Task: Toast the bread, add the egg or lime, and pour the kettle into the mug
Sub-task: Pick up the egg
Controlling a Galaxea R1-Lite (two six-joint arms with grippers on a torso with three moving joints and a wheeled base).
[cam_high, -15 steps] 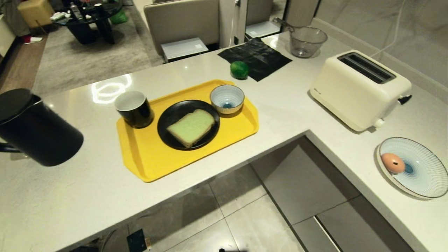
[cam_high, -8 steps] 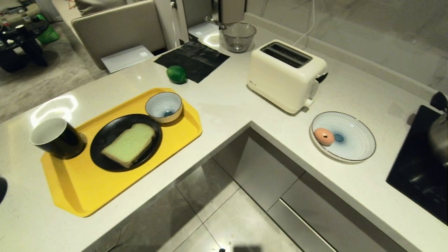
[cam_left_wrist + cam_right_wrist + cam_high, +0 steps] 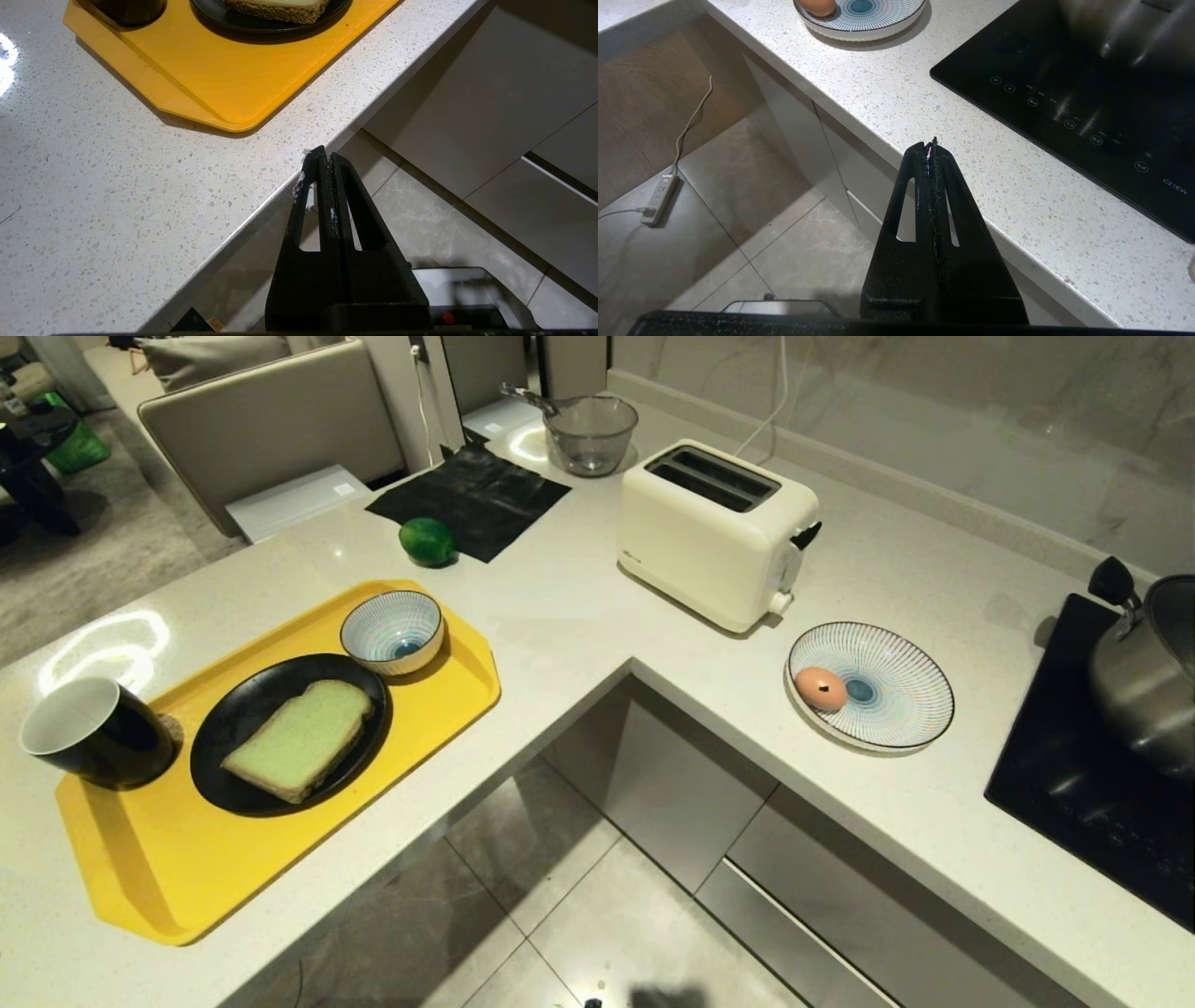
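Observation:
The pale green bread (image 3: pixel 301 739) lies on a black plate (image 3: pixel 229 719) on the yellow tray (image 3: pixel 215 868), with the black mug (image 3: pixel 93 735) at the tray's left end. The lime (image 3: pixel 427 541) rests on the counter beside a black cloth. The egg (image 3: pixel 821 688) sits in a striped plate (image 3: pixel 896 709) right of the cream toaster (image 3: pixel 714 532). The kettle is out of view. My left gripper (image 3: pixel 325 156) is shut and empty at the counter edge below the tray (image 3: pixel 224 79). My right gripper (image 3: pixel 930 150) is shut and empty over the counter edge near the egg (image 3: pixel 817 6).
A small striped bowl (image 3: pixel 392 630) stands on the tray. A glass bowl (image 3: pixel 590 432) sits behind the toaster. A steel pot (image 3: pixel 1144 681) rests on the black cooktop (image 3: pixel 1074 784) at the right. The counter is L-shaped with floor in its inner corner. Chairs stand beyond it.
The whole head view has swung right: tray, toaster and egg plate slid leftward in the picture, the kettle left the view, and the cooktop and pot came in. Nothing on the counter moved.

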